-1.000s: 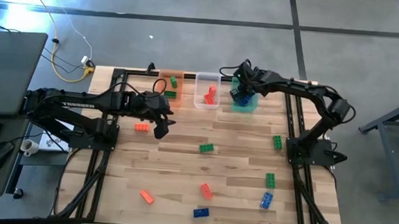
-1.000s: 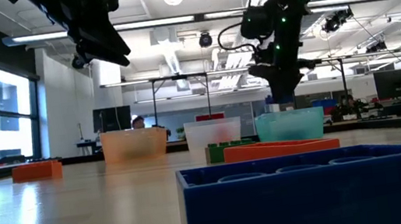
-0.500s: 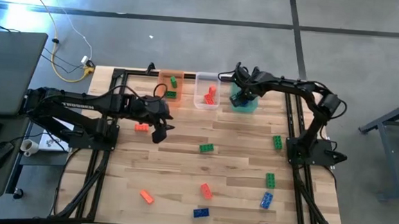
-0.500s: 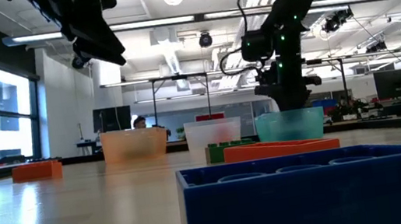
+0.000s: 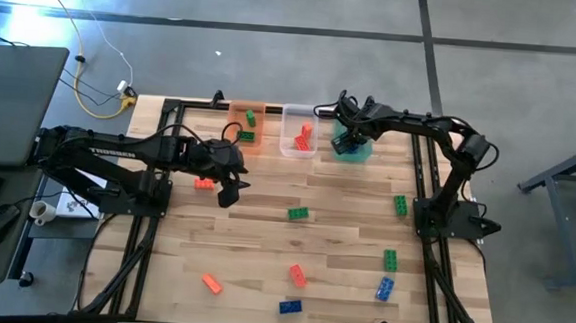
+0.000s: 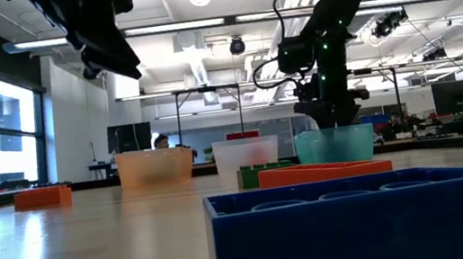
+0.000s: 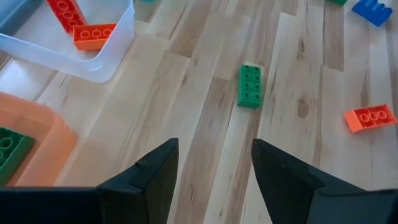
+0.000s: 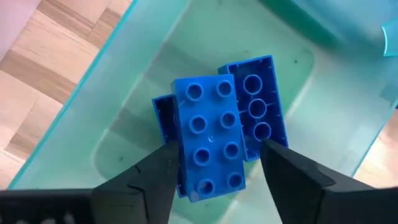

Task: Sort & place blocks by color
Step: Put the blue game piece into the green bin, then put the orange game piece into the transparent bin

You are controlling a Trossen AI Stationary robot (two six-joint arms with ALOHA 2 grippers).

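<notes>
**Right claw over the green tub, blue block between its fingers**

The right claw (image 8: 214,158) hangs inside the green tub (image 5: 353,148) at the tabletop's far edge, fingers parted, flanking a blue block (image 8: 208,137) atop other blue blocks; whether it grips is unclear. The left claw (image 7: 214,165) is open and empty above the tabletop (image 5: 344,235), near a green block (image 7: 250,86).

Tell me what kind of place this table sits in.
Probably a robotics lab or open workshop: exposed ceiling ducts and strip lights, monitors on distant benches, a bare concrete floor, and a laptop beside the wooden table.
</notes>
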